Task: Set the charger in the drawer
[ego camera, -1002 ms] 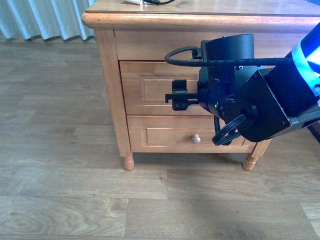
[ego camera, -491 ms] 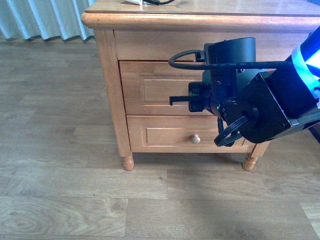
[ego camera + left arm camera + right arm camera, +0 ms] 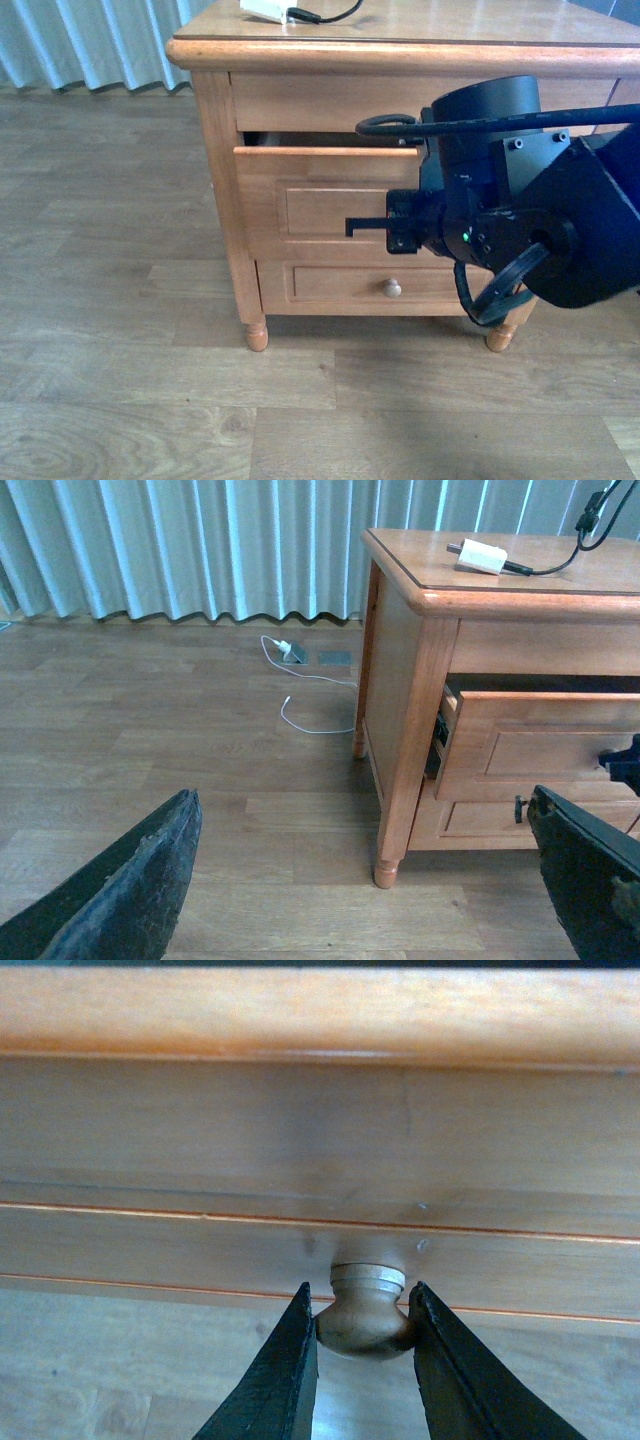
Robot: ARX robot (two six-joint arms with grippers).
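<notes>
The white charger (image 3: 265,9) with its thin black cable lies on top of the nightstand, at the back left; it also shows in the left wrist view (image 3: 480,556). The upper drawer (image 3: 320,195) is pulled out a little, with a dark gap above its front. My right gripper (image 3: 362,1312) is shut on the drawer's round wooden knob (image 3: 366,1322), one finger on each side. In the front view the right arm's black wrist (image 3: 470,220) hides the knob. My left gripper (image 3: 360,880) is open and empty, held up high, well in front of the nightstand.
The lower drawer (image 3: 340,285) is closed, its knob (image 3: 392,288) showing. The nightstand's front leg (image 3: 385,865) stands well beyond the left gripper. Pale curtains (image 3: 200,550) hang behind, and a white cable (image 3: 300,695) lies on the wooden floor.
The upper drawer was closed and has slid out towards me a little. My right gripper moved back with the knob in it.
</notes>
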